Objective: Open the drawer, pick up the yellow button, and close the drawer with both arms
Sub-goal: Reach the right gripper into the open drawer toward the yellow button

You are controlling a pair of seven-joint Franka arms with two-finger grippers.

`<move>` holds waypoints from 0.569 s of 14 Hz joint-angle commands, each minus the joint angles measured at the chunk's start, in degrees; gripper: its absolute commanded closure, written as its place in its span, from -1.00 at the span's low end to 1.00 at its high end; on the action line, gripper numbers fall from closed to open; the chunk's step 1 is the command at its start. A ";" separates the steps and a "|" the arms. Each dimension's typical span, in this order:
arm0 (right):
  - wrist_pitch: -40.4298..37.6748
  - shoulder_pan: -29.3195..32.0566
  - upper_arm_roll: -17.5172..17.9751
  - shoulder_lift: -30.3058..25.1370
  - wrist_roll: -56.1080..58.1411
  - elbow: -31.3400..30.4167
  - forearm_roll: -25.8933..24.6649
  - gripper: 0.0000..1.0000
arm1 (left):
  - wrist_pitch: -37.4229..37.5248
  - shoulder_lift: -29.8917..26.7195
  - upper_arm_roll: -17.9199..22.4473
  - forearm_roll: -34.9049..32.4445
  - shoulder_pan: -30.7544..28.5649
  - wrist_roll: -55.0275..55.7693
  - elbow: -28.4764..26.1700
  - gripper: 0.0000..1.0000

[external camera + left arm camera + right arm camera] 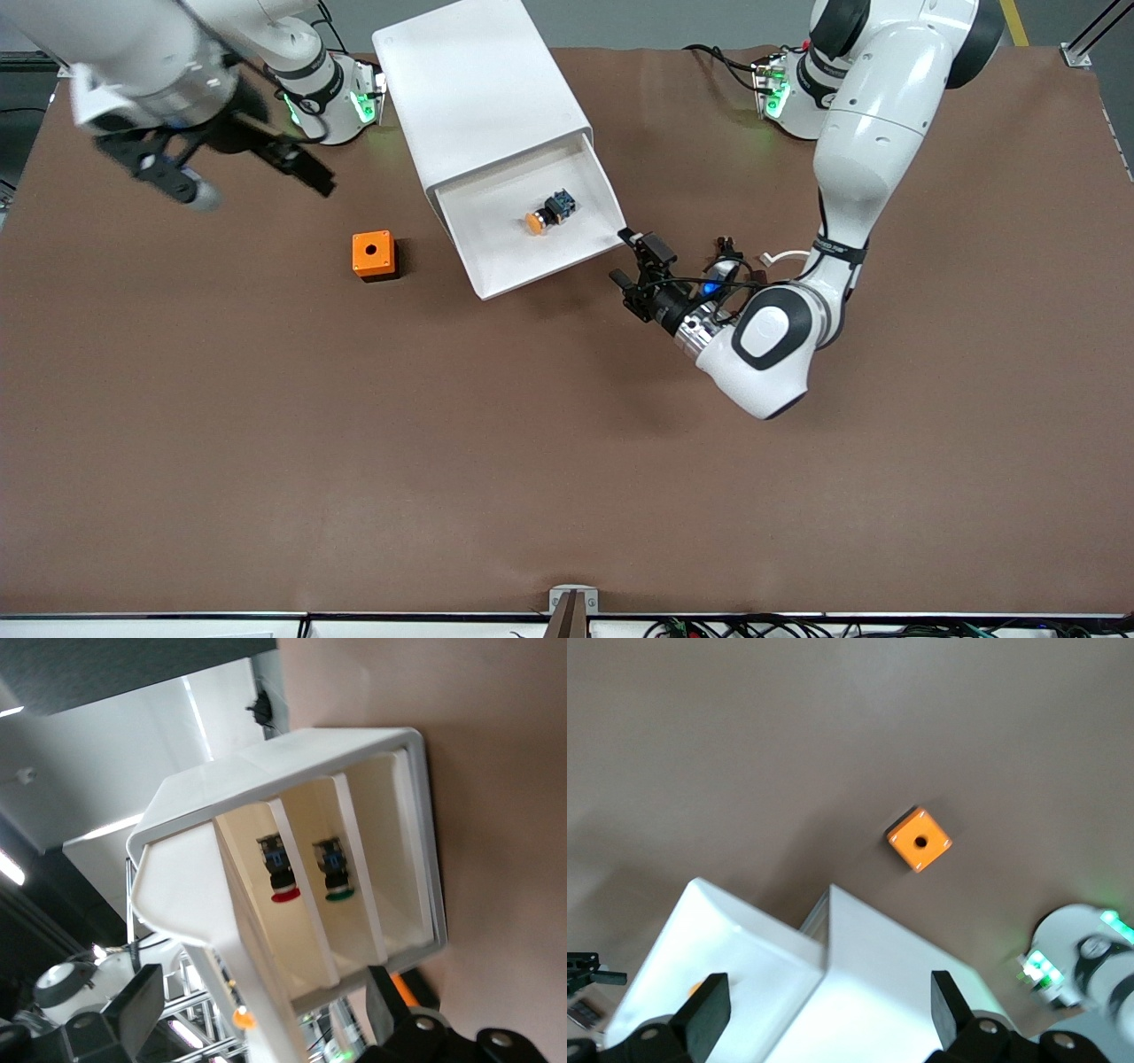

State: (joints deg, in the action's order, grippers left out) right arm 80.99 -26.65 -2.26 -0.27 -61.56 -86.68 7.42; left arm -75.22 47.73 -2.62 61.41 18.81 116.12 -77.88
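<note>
A brown worktop (pixel 567 461) fills the front view. In the upper middle of the frame stands a large white cabinet (pixel 478 84), its long axis slanting from the upper left down toward the lower right. Its top drawer (pixel 496 252) is pulled out, the open tray reaching toward the lower middle of the frame.

Two white arms enter from the top. The right arm (pixel 133 53) comes from the upper left corner, and its gripper (pixel 257 177) hangs over bare worktop in the upper left, fingers spread wide apart. The left arm (pixel 868 133) comes down from the upper right and bends back toward the centre. Its gripper (pixel 629 257) sits just beside the drawer's lower right corner, fingers spread, holding nothing; whether a fingertip touches the drawer wall is hard to tell.

An orange cube box (pixel 373 254) with a hole in its top rests on the worktop, left of the drawer and apart from it.

Inside the drawer lies the button (pixel 547 213), on its side. Its long axis runs diagonally, orange cap toward the lower left, black-and-blue body toward the upper right.

The left wrist view looks into the cabinet front under the open drawer, where lower drawers hold a red-capped button (pixel 278 873) and a green-capped button (pixel 334 870).
</note>
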 commanded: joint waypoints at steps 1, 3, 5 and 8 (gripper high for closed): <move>3.63 -7.95 -0.73 0.44 -14.06 -0.68 0.14 -1.00 | 0.60 -0.80 -0.37 -0.24 -1.32 -9.55 2.55 -1.00; 5.92 -13.14 -0.73 2.80 -20.32 -0.68 -0.13 -1.00 | 0.86 -0.97 -0.63 -0.58 -2.19 -18.86 2.91 -1.00; 8.82 -16.92 -0.73 5.26 -25.59 -0.60 -0.22 -1.00 | 0.95 -1.67 -0.63 -4.08 -2.37 -27.91 2.91 -1.00; 13.57 -20.02 -0.82 9.40 -30.36 -0.16 -0.48 -1.00 | 0.87 -3.60 -0.02 -11.02 -2.37 -42.23 3.69 -1.00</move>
State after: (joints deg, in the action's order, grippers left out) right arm 92.91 -45.39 -2.13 6.92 -89.64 -87.87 7.31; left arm -74.79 46.48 -2.74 54.50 16.87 81.45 -74.58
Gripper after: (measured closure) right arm 0.000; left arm 0.000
